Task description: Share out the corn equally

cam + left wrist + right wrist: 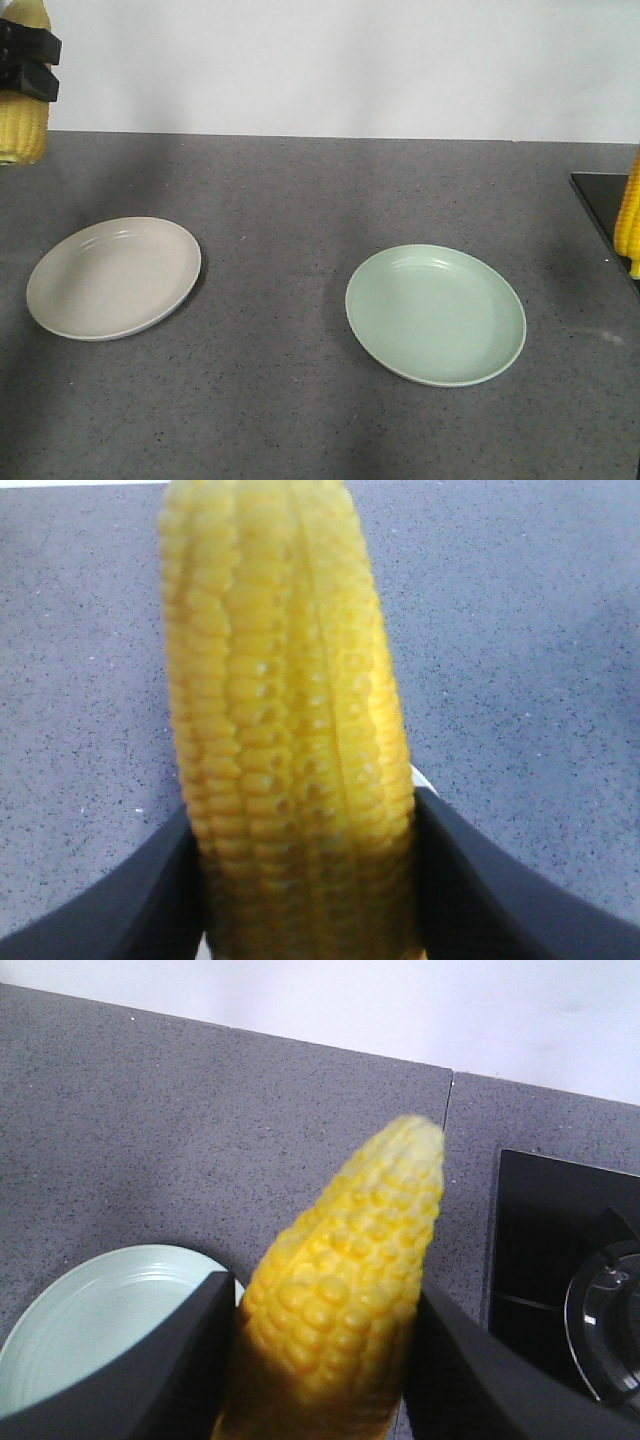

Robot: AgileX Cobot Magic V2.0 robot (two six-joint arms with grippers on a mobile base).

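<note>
My left gripper (24,62) is shut on a yellow corn cob (22,125), which hangs upright at the far top left, above and behind the empty beige plate (113,277). In the left wrist view that corn (290,720) fills the gap of the left gripper (310,880). In the right wrist view my right gripper (320,1360) is shut on a second corn cob (345,1280) with its tapered tip pointing up, held just right of the empty green plate (80,1310). In the front view this cob (630,215) shows at the right edge, and the green plate (435,313) lies centre right.
A black stove top (603,205) sits at the right edge of the grey speckled counter (300,200), with a burner (605,1320) in the right wrist view. A white wall runs behind the counter.
</note>
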